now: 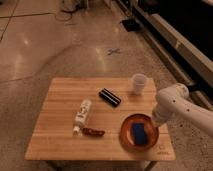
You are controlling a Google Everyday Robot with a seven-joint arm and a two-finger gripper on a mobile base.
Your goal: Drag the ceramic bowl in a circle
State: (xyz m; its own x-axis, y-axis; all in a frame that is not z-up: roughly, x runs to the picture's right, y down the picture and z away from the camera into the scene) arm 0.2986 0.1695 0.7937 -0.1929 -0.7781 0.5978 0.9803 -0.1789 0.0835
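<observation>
The ceramic bowl (125, 135) is wide, shallow and orange-red. It sits on the wooden table (60, 140) near the front right corner. A blue block (139, 134) lies inside it. My gripper (156, 121) is at the end of the white arm (182, 105) that reaches in from the right. It points down onto the bowl's right rim. The tip is hidden against the rim.
A small white cup (139, 83) stands at the table's back right. A black bar (109, 97) lies in the middle, and a white bottle (83, 114) and a red pepper-like item (93, 132) lie left of the bowl. The table's front edge is close to the bowl.
</observation>
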